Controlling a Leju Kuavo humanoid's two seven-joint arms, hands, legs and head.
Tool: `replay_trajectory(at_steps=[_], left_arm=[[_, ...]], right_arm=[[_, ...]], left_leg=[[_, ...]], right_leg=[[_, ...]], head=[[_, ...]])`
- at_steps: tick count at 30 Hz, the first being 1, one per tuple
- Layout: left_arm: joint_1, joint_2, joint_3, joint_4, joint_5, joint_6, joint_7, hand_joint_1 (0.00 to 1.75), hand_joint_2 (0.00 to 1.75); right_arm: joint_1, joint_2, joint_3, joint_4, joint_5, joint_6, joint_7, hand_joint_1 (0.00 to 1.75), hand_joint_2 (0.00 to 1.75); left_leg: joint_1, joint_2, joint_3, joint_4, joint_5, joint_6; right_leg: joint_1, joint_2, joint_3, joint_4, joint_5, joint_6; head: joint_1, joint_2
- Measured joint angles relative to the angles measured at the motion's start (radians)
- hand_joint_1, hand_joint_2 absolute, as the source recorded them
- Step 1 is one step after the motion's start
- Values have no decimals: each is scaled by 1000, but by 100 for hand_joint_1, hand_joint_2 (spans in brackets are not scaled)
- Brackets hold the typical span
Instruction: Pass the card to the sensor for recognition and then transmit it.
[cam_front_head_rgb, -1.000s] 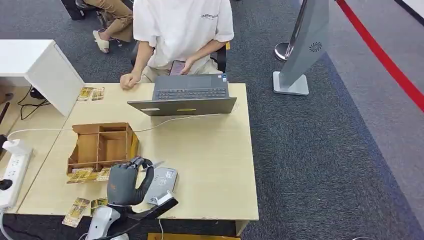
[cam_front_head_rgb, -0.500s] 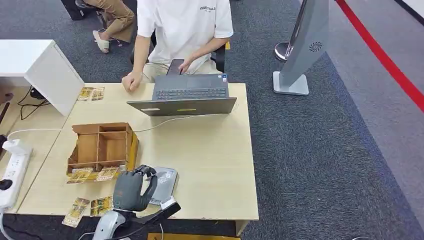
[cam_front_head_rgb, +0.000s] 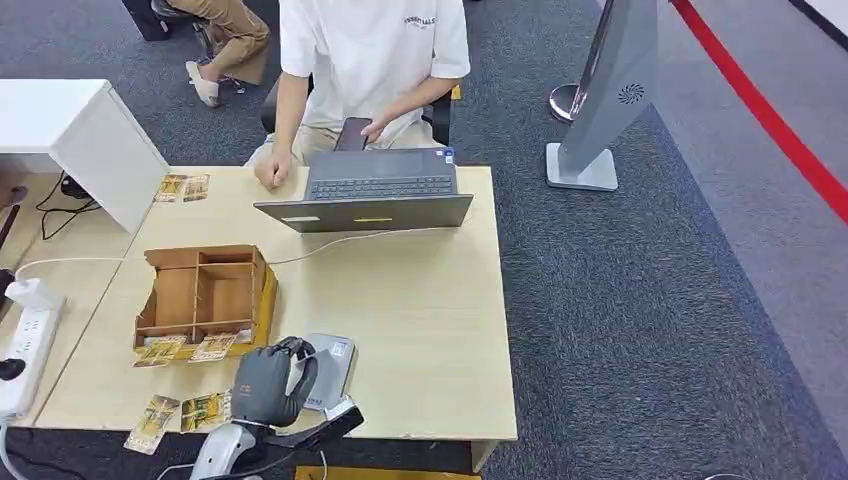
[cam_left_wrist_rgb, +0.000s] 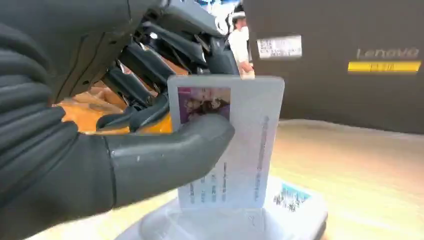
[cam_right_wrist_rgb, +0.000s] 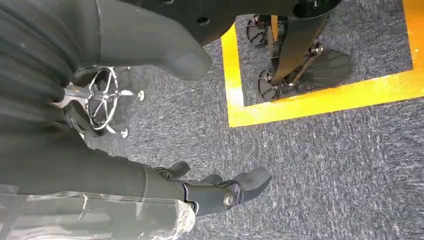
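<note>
Since the earlier frames, the left hand (cam_front_head_rgb: 268, 382) has lowered toward the sensor and now sits over the sensor's (cam_front_head_rgb: 330, 366) near-left part, while the person's (cam_front_head_rgb: 372, 50) hand has moved along the far edge toward the laptop (cam_front_head_rgb: 372, 197). Left thumb and fingers (cam_left_wrist_rgb: 150, 102) pinch the card (cam_left_wrist_rgb: 235, 145) — held upright, printed face to the wrist camera, its lower edge just above or touching the sensor; contact cannot be confirmed. Sensor: a flat grey pad on the table (cam_front_head_rgb: 420, 310), just beside the open wooden box (cam_front_head_rgb: 205, 290). Loose yellow cards (cam_front_head_rgb: 185, 348) lie at the box's near side, more near the table's near-left corner, and two at the far-left edge. Right hand (cam_right_wrist_rgb: 220, 192) hangs over grey carpet (cam_right_wrist_rgb: 325, 165) with yellow floor tape (cam_right_wrist_rgb: 320, 100) — fingers loosely curled and apart, holding nothing. A power strip (cam_front_head_rgb: 25, 345) lies on the adjoining surface to the left.
</note>
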Motion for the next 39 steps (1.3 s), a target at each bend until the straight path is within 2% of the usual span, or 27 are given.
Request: replay_trajectory(at_steps=[4, 5, 9, 13, 16, 20, 24, 27, 28, 39], left_arm=[[-7, 12, 24, -142, -33, 105, -15, 175, 175], [-19, 18, 33, -183, -39, 110, -18, 175, 175], [-99, 40, 75, -328, -57, 52, -11, 175, 175], [-240, 70, 129, -380, -89, -35, 18, 175, 175], [-351, 100, 158, -361, -146, -106, 57, 175, 175], [-519, 136, 184, -226, -209, -164, 95, 175, 175], [-641, 146, 185, -93, -237, -185, 114, 175, 175], [-683, 144, 185, -30, -243, -184, 118, 175, 175], [-688, 140, 185, -15, -243, -184, 118, 0, 175], [-670, 110, 171, 1, -196, -176, 114, 0, 175]], right_arm=[[0, 0, 3, 0, 6, -2, 3, 0, 175], [0, 0, 5, 0, 8, -2, 4, 0, 175], [-1, 0, 7, 0, 14, -1, 6, 0, 175], [-3, 0, 10, 0, 16, 11, 6, 0, 175], [-5, 0, 10, 0, 20, 14, 11, 0, 175], [-17, 1, 14, 0, 23, 9, 25, 0, 175], [-22, 1, 19, 0, 21, 12, 26, 0, 175], [-24, 1, 21, 0, 18, 12, 25, 0, 175], [-24, 1, 21, 0, 17, 11, 26, 0, 175], [-25, 4, 21, 0, 12, 21, 26, 0, 175]], left_leg=[[0, -1, 0, 0, 1, 0], [0, -1, 0, 0, 1, 0], [0, -2, -1, 0, 1, 0], [0, -3, 0, 0, 3, -1], [0, -3, -1, 0, 5, -1], [0, -3, -1, 0, 7, -2], [0, -3, -1, 0, 7, -2], [0, -3, -1, 0, 7, -2], [0, -3, -1, 0, 7, -2], [0, -2, -3, 0, 6, -2]], right_leg=[[0, 0, 0, 0, 0, 0], [0, -1, 0, 0, 0, 0], [0, -2, 0, 0, 0, 0], [0, -3, 0, 1, 2, 0], [0, -3, 0, 1, 2, 0], [0, -2, 0, 1, 4, -2], [0, -2, 0, 1, 4, -2], [0, -2, 0, 1, 4, -2], [0, -2, -1, 1, 4, -2], [0, -1, -3, 1, 4, -2]], head=[[0, 0], [0, 0], [0, 0], [1, 0], [1, 0], [1, 0], [1, 0], [0, 0], [2, 0], [2, 0]])
